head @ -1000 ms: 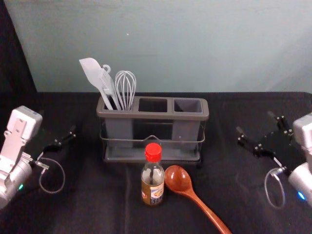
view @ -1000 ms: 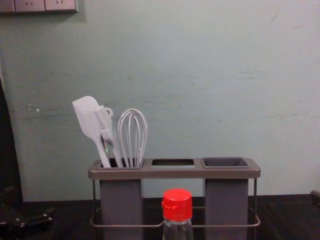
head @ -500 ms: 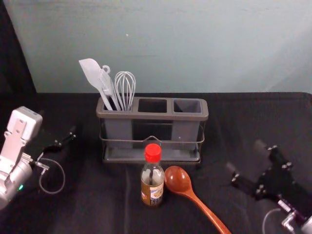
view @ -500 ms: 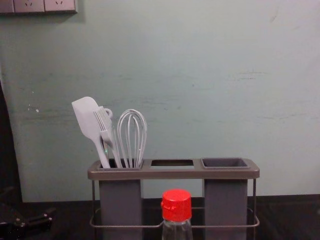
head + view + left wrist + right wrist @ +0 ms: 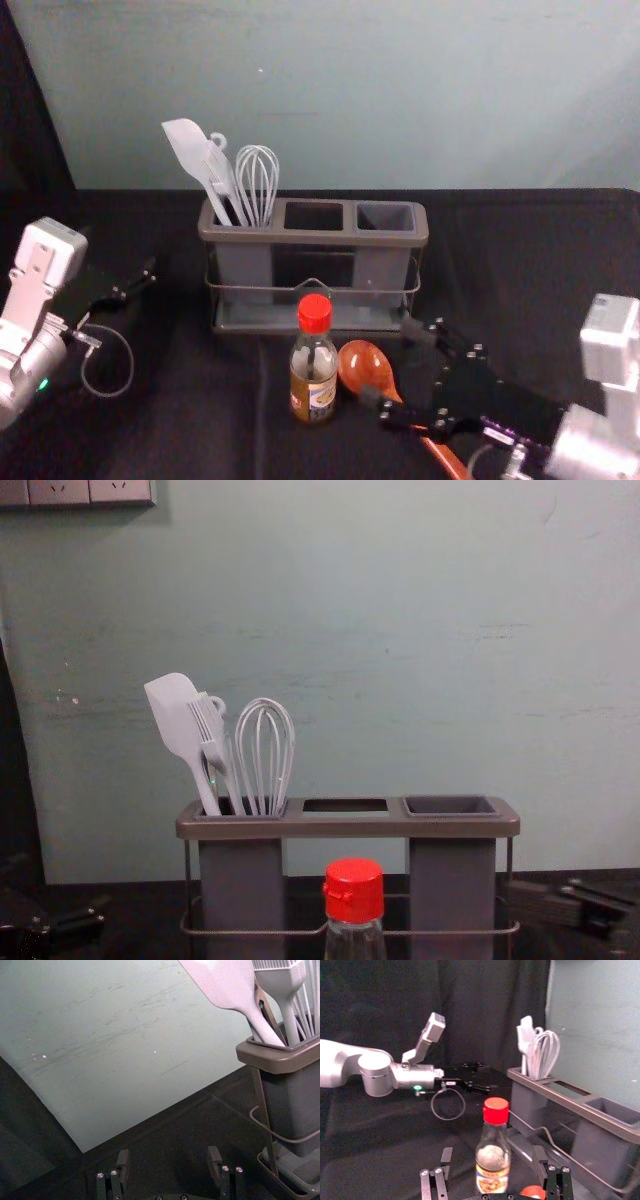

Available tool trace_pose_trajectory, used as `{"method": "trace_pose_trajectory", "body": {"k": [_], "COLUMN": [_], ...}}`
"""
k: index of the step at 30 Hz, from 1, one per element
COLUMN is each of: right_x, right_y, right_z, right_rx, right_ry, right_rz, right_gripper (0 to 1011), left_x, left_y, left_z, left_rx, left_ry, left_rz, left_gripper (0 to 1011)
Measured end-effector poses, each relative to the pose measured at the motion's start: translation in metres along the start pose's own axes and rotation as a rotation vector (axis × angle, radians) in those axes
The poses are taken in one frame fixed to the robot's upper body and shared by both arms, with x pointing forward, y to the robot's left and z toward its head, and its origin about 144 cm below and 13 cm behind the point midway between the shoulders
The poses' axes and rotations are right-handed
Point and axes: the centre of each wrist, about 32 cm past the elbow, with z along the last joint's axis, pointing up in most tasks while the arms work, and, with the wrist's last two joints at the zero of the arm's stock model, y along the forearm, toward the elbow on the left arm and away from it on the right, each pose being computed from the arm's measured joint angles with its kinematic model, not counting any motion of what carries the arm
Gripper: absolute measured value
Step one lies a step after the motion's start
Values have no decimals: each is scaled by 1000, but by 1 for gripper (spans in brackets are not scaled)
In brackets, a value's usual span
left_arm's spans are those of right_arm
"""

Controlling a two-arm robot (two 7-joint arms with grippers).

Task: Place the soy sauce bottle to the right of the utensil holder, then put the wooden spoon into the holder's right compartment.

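Head view: my right gripper (image 5: 391, 362) is spread wide by the wooden spoon (image 5: 362, 366) and soy sauce bottle (image 5: 313, 378), in front of the utensil holder (image 5: 312, 237); left gripper (image 5: 118, 250) idles far left, also wide. Right wrist view: bottle's upright, lined up with my gap.

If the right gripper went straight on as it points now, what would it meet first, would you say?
Probably the soy sauce bottle, ahead of the open right gripper; the wooden spoon lies nearer, though whether the gripper would pass above it is unclear.

Robot lab setting, 2 robot arms (image 5: 32, 362), black cloth-covered table (image 5: 200, 400), black curtain (image 5: 485, 1010), scuffed grey-green wall (image 5: 400, 680), 3 socket plates (image 5: 60, 491)
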Motion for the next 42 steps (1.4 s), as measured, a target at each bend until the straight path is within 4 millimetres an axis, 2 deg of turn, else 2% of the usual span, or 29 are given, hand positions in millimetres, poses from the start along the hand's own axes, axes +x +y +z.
{"method": "trace_pose_trajectory", "body": {"k": [10, 23, 34, 42], "right_x": [16, 27, 31, 31], "right_y": [44, 79, 94, 93], "right_z": [1, -2, 3, 3], "right_rx": [3, -8, -22, -23], "right_ry": [38, 29, 4, 5], "right_rz": [75, 68, 73, 71], "right_gripper": [1003, 1003, 1002, 1002], "left_x": [0, 0, 0, 0], "left_y": [0, 0, 0, 0], "left_z": [0, 0, 0, 0], "left_rx": [0, 0, 0, 0], "left_ry": [0, 0, 0, 0], "left_rz": [0, 0, 0, 0], "left_gripper": [1012, 1011, 1011, 1012]}}
